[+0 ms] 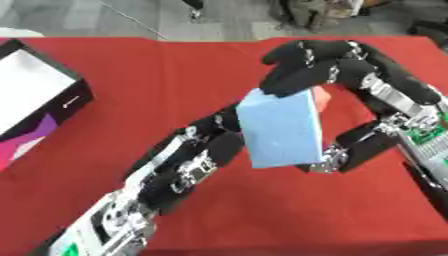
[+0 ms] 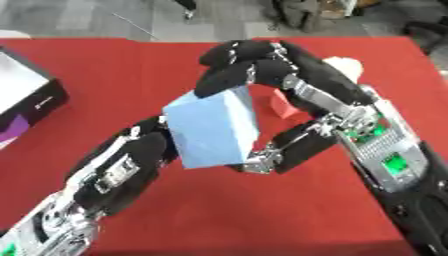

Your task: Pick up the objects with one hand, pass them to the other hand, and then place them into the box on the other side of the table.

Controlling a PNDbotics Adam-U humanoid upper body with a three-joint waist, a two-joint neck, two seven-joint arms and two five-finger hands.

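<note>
A light blue block (image 1: 280, 127) hangs upright above the red table, pinched by my right hand (image 1: 319, 65): its fingers curl over the block's top edge and its thumb (image 1: 359, 145) presses the lower corner. My left hand (image 1: 188, 160) reaches up from the lower left with fingers stretched out along the block's left side. Their tips are hidden behind the block, so I cannot tell whether they touch it. A black box (image 1: 74, 102) with a white inside stands at the left edge.
A small red block (image 2: 284, 105) and a white object (image 2: 346, 64) lie on the table behind my right hand. The table's far edge runs just beyond them, with grey floor past it.
</note>
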